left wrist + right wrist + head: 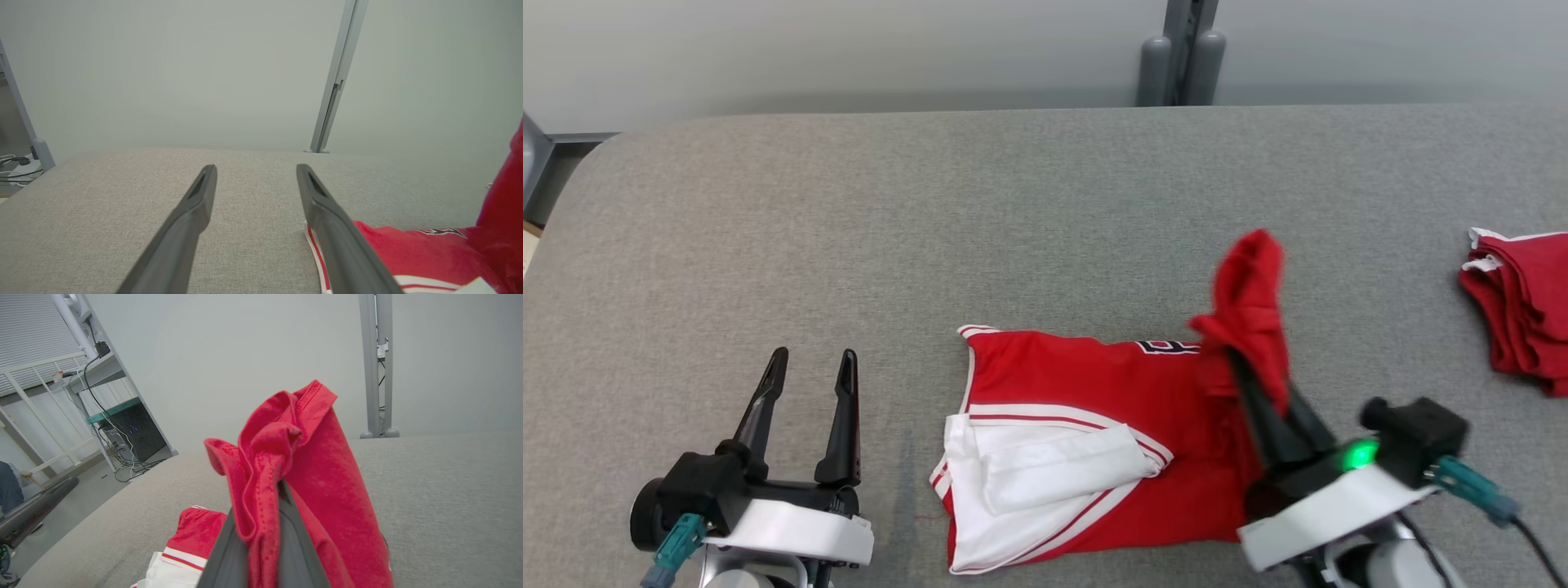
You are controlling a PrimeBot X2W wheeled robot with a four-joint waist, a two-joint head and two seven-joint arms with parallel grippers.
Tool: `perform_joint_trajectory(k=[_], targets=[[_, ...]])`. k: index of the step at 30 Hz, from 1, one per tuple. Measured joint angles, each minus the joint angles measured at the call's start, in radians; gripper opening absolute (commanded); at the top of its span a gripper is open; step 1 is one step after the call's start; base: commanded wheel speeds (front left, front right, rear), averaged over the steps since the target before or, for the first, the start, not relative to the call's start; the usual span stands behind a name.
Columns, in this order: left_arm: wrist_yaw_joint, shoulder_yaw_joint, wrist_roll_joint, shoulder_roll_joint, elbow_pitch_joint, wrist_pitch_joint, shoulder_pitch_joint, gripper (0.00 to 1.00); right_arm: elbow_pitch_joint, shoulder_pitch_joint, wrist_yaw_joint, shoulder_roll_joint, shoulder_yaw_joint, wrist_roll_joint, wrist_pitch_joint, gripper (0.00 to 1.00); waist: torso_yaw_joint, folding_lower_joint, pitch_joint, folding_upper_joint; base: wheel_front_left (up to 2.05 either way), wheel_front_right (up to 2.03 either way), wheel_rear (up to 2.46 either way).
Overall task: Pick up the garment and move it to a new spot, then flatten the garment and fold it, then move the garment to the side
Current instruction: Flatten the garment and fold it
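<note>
At the lower left of the head view the left gripper (814,357) is held above the grey table (931,204), its jaws wide apart and empty. The garment (1094,384), a red jersey with white trim, is laid at lower centre, a white flap (1054,469) turned over near its left edge. At the lower right a bunched red corner is lifted off the table in the closed jaws of the right gripper (1258,392). With nothing pinned on the left, the garment could be dragged askew as the corner is carried over, the white flap could be trapped in the fold, or the pinch could be lost. The right fingertips are buried in cloth, so the depth of hold cannot be judged; a red pile (1523,310) is cut off by the right edge.
</note>
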Motion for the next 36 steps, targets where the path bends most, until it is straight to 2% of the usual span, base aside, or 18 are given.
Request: perform_joint_trajectory(k=[4, 10, 18, 19, 20, 21, 25, 29, 36], targets=[[-0.005, -0.005, 0.000, -0.003, 0.006, 0.000, -0.006, 1.00, 0.022, -0.052, 0.000, 0.016, 0.132, 0.062, 0.013, 0.00, 0.023, 0.0000, -0.002, 0.0000, 0.00, 0.00, 0.00], [-0.009, -0.015, 0.002, -0.009, 0.016, 0.000, -0.023, 1.00, 0.160, -0.157, 0.000, 0.020, 0.342, 0.150, -0.030, 0.00, 0.060, 0.0000, 0.007, 0.0000, 0.00, 0.00, 0.00], [-0.022, -0.030, 0.006, -0.027, 0.026, 0.000, -0.059, 1.00, 0.391, -0.286, 0.000, 0.020, 0.474, 0.261, -0.100, 0.00, 0.112, 0.0000, 0.038, 0.0000, 0.00, 0.00, 0.00], [-0.022, -0.030, 0.007, -0.029, 0.026, 0.000, -0.060, 1.00, 0.411, -0.299, 0.000, 0.020, 0.484, 0.263, -0.109, 0.36, 0.115, 0.0000, 0.043, 0.0000, 0.00, 0.00, 0.00], [-0.024, -0.030, 0.007, -0.030, 0.028, 0.000, -0.061, 1.00, 0.425, -0.312, 0.000, 0.019, 0.491, 0.270, -0.119, 0.97, 0.117, 0.0000, 0.048, 0.0000, 0.00, 0.00, 0.00], [-0.025, -0.029, 0.007, -0.032, 0.029, 0.000, -0.061, 1.00, 0.436, -0.325, 0.000, 0.019, 0.500, 0.281, -0.124, 1.00, 0.119, 0.0000, 0.051, 0.0000, 0.00, 0.00, 0.00], [-0.025, -0.021, 0.011, -0.034, 0.030, 0.000, -0.062, 1.00, 0.433, -0.366, 0.000, 0.020, 0.531, 0.296, -0.143, 1.00, 0.113, 0.0000, 0.059, 0.0000, 0.00, 0.00, 0.00], [-0.025, -0.014, 0.019, -0.037, 0.032, 0.000, -0.062, 1.00, 0.385, -0.383, 0.000, 0.021, 0.512, 0.283, -0.149, 1.00, 0.097, 0.0000, 0.060, 0.0000, 0.00, 0.00, 0.00], [-0.030, 0.000, 0.033, -0.040, 0.032, 0.000, -0.062, 1.00, 0.242, -0.320, 0.000, 0.020, 0.273, 0.130, -0.153, 1.00, 0.068, 0.0000, 0.053, 0.0000, 0.00, 0.00, 0.00]])
